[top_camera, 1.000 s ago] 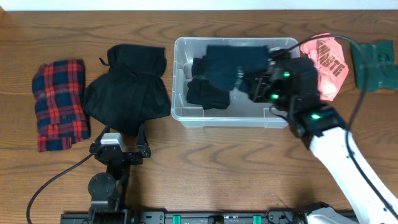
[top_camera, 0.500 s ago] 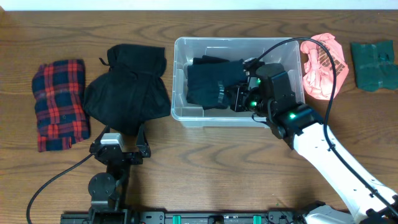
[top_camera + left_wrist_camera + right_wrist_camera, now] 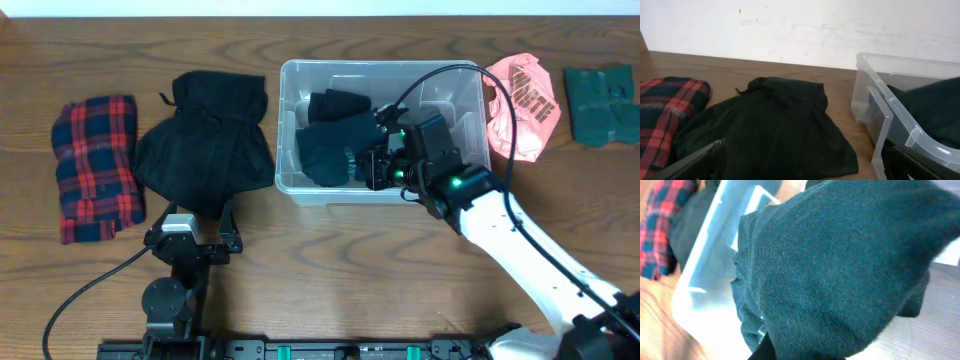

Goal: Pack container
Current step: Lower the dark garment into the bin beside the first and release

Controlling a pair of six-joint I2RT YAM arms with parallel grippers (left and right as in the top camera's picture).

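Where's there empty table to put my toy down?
Bare wood lies along the front edge, between the left arm and the right arm, in front of the container. Another strip runs left of the plaid cloth. The back row is crowded: plaid cloth, black garment, container, pink cloth and green cloth sit close together.

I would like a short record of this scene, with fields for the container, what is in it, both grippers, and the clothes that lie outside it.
container: clear plastic bin, open top, mid table
contents: dark garment, bunched toward its left side
right gripper: above the bin, holding a second dark garment; fingers hidden by cloth
left gripper: open, near the black garment
left of bin: black garment, then red plaid cloth
right of bin: pink printed garment, then green cloth
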